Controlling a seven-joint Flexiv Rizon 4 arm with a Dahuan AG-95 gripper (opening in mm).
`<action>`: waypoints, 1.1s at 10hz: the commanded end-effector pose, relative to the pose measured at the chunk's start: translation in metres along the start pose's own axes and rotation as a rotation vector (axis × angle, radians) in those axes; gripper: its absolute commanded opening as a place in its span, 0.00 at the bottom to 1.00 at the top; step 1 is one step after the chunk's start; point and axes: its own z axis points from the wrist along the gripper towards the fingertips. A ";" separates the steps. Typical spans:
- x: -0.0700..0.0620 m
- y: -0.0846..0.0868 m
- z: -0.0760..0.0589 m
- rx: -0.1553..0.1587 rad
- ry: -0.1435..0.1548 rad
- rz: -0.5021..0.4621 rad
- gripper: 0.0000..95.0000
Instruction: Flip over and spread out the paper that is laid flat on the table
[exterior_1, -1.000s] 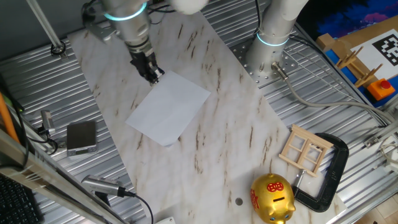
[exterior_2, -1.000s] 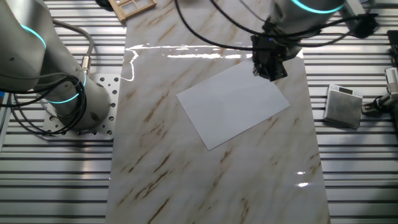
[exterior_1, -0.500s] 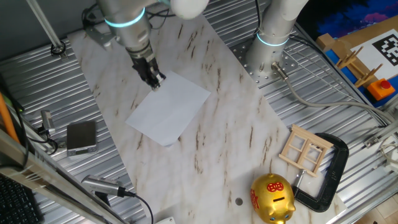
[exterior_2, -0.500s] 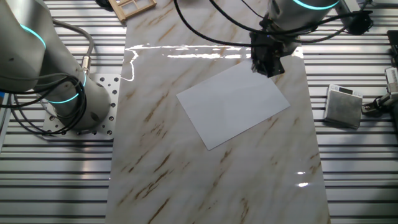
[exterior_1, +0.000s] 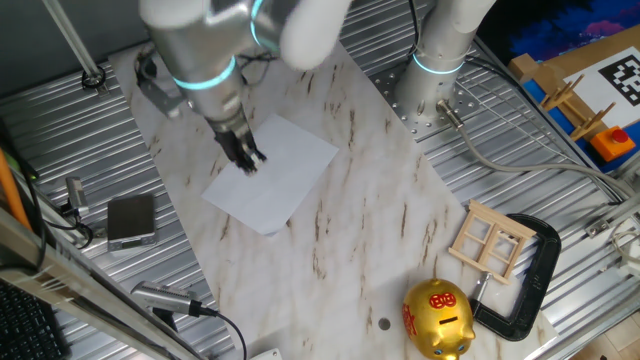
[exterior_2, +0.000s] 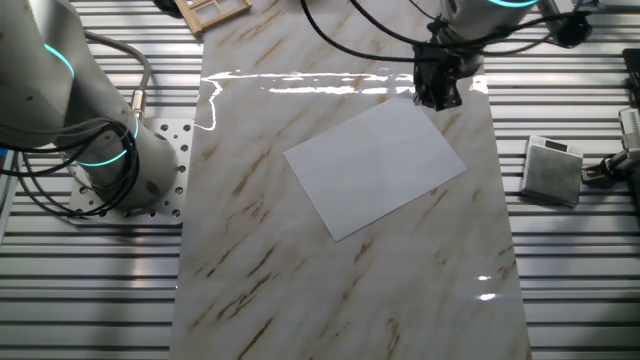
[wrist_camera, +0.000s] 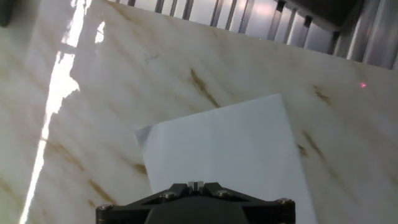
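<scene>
marble-patterned desk (exterior_1: 370, 180) carries the white paper (exterior_1: 272, 171) lying flat near its middle, its position unchanged over the past second. the gripper (exterior_1: 246, 155), lower on the sheet in one fixed view than a second ago, hangs over the paper's corner area; its fingers are pressed together. a gold piggy bank (exterior_1: 438, 318) stands well apart.

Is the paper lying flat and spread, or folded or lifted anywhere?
Flat and spread: the paper shows a full rectangle on the table, apart from one bent corner. The gripper hovers at its corner.
</scene>
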 end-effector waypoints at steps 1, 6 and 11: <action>-0.008 0.014 0.014 0.006 -0.001 0.023 0.00; -0.026 0.051 0.041 0.016 -0.022 0.072 0.00; -0.024 0.057 0.047 0.016 -0.035 0.066 0.00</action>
